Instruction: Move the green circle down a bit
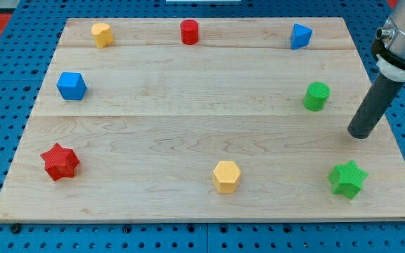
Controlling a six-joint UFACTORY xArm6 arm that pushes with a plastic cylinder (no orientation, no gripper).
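The green circle [316,95] is a short round block near the board's right side, upright. My tip [361,133] rests on the board to the right of and below the green circle, apart from it by a clear gap. The dark rod slants up to the view's upper right. A green star [347,178] lies below my tip near the board's lower right corner.
Wooden board [188,119] on a blue pegboard. Yellow block [102,34] top left, red cylinder [189,31] top middle, blue block [300,35] top right, blue cube [71,86] left, red star [60,161] lower left, yellow hexagon [226,176] bottom middle.
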